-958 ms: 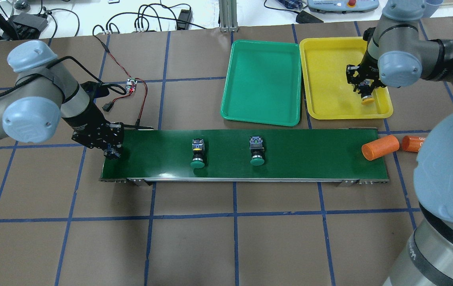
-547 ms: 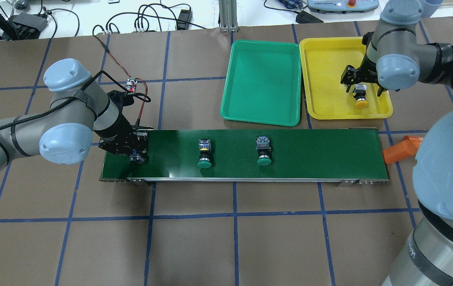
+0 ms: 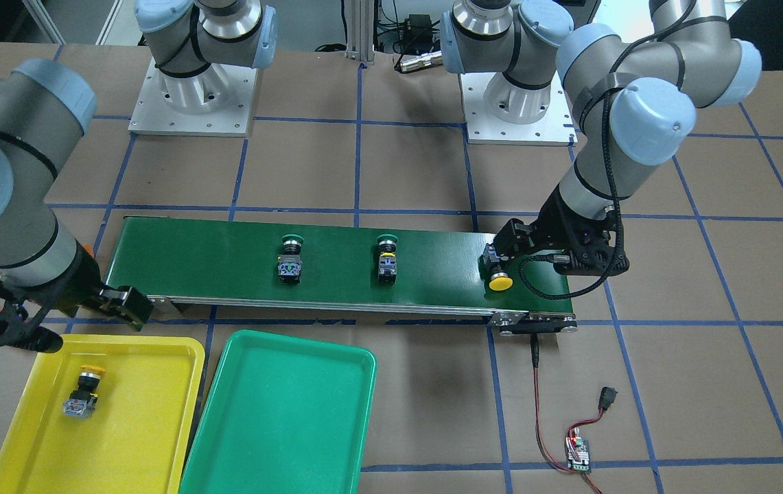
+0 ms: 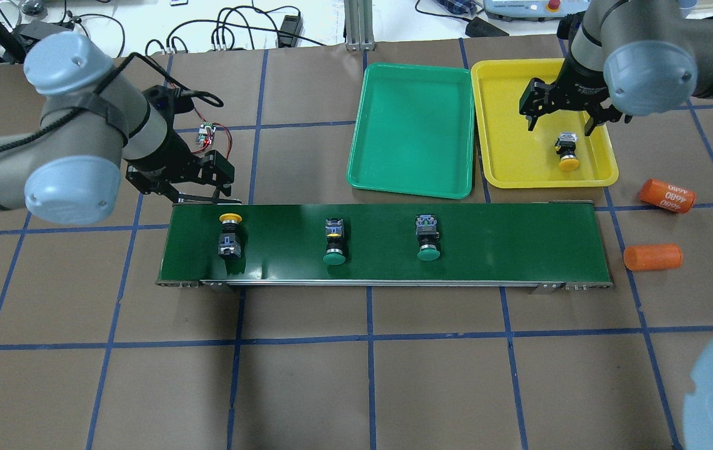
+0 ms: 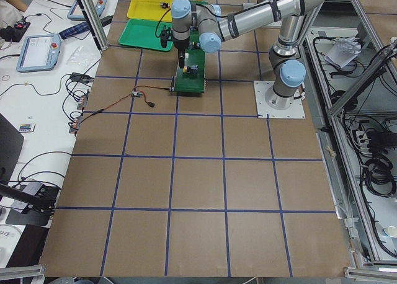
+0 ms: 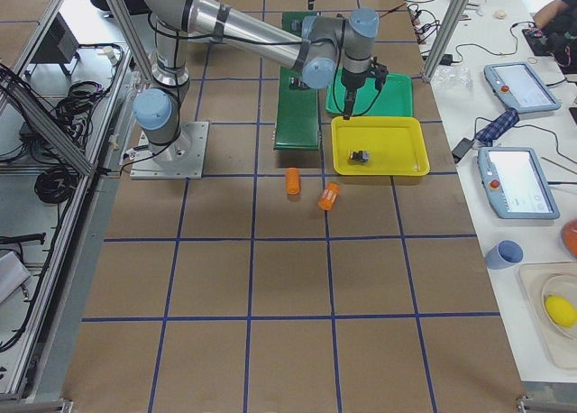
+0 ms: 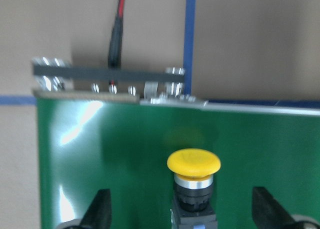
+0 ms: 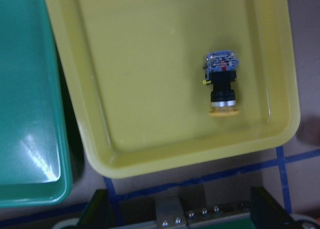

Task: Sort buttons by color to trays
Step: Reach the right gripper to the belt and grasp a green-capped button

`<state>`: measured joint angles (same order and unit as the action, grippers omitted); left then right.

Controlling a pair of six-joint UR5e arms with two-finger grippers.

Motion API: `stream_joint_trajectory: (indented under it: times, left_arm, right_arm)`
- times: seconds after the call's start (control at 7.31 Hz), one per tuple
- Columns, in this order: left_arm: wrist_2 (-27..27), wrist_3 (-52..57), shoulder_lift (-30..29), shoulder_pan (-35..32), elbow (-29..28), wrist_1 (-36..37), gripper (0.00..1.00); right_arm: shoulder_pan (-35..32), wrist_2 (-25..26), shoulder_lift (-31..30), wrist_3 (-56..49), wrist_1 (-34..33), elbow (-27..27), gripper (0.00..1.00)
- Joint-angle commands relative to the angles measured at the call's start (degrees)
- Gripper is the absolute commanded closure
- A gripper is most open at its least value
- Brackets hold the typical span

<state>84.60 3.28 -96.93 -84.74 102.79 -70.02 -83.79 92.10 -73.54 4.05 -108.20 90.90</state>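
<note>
Green conveyor belt (image 4: pixel 506 240) carried a yellow-capped button (image 4: pixel 230 234) at its left end and two green-capped buttons (image 4: pixel 335 240) midway. Beyond it sat the green tray (image 4: pixel 412 131) and the yellow tray (image 4: pixel 506 94), where a second yellow button (image 4: pixel 567 152) lay. The left gripper (image 4: pixel 184 184) and the right gripper (image 4: pixel 560 122) both hung spread wide, holding nothing. The right one would best pinch the nearer green-capped button across its black body, not its rounded cap.

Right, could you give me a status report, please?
Left pincer, right pincer open. One yellow button in yellow tray. Other yellow button, two green buttons on belt. Nothing blocking.
</note>
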Motion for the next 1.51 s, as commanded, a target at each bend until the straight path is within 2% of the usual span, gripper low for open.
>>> stream_joint_trajectory:
  times: [0.0,0.14,0.27,0.55,0.82,1.09,1.23,1.37]
  left_arm:
    - [1.9,-0.8,0.2,-4.7,-14.8,-18.1,0.0]
    - [7.8,-1.4,0.3,-7.8,-18.4,-21.3,0.0]
    - [9.5,-1.5,0.8,-9.0,-19.0,-21.2,0.0]
    - [9.4,-4.5,1.2,-8.3,-19.9,-20.6,0.0]
    - [9.1,-5.7,-0.3,-8.0,-19.0,-20.7,0.0]
    - [9.2,-7.0,1.1,-8.0,-17.5,-21.4,0.0]
    - [9.2,-7.4,1.6,-8.0,-16.7,-21.3,0.0]
    - [9.8,-6.7,1.6,-7.8,-15.9,-23.1,0.0]
  right_arm:
    - [-5.1,-0.5,-2.2,0.3,4.0,3.0,0.0]
    - [-6.8,-0.6,1.9,0.3,-0.5,6.5,0.0]
    - [-10.7,-1.7,2.3,0.8,-1.7,6.7,0.0]
    - [-12.6,-2.9,2.2,2.1,-1.7,7.2,0.0]
    - [-12.5,-4.5,1.6,2.2,0.1,7.4,0.0]
    - [-12.6,-5.7,2.1,4.1,1.5,8.0,0.0]
    - [-12.5,-5.6,1.9,4.4,1.7,10.3,0.0]
    - [-12.2,-4.7,1.4,3.8,1.2,12.1,0.1]
